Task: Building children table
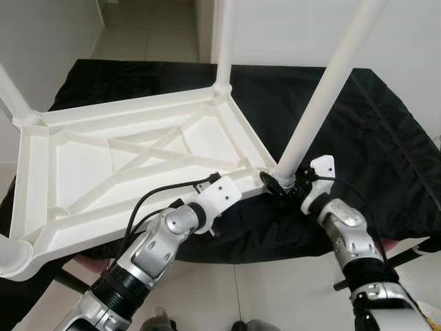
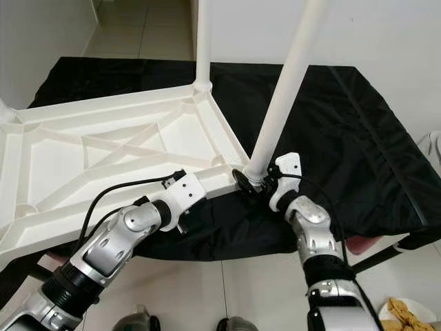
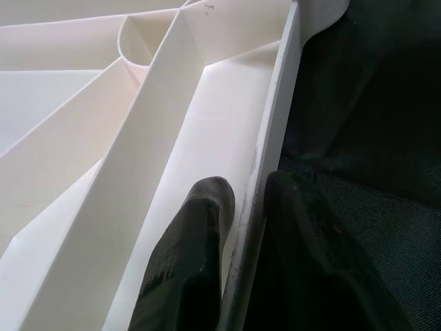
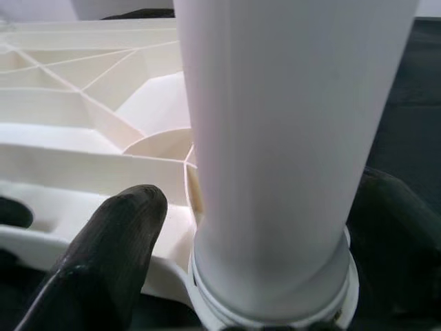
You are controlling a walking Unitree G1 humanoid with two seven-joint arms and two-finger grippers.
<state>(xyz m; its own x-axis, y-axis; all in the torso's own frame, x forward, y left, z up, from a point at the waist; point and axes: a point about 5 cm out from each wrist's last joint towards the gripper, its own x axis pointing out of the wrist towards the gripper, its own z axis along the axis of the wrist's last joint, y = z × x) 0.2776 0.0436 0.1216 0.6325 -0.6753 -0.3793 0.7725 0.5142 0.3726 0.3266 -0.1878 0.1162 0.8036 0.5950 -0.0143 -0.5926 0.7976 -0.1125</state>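
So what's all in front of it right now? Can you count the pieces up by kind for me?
White table top, upside down: 1
White table legs in its corners: 4
Black cloth under the top: 1
Robot grippers: 2, the left gripper pinching the top's rim, the right gripper around the near leg's base
Total: 8

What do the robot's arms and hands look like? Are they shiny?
Yes, both arms are shiny silver metal with rounded joints and black ribbed bands lower down. The left hand sits on a white boxy wrist block, and a thin black cable loops along that arm. The right hand has a white wrist block too. Each hand has two long, rounded black fingers.
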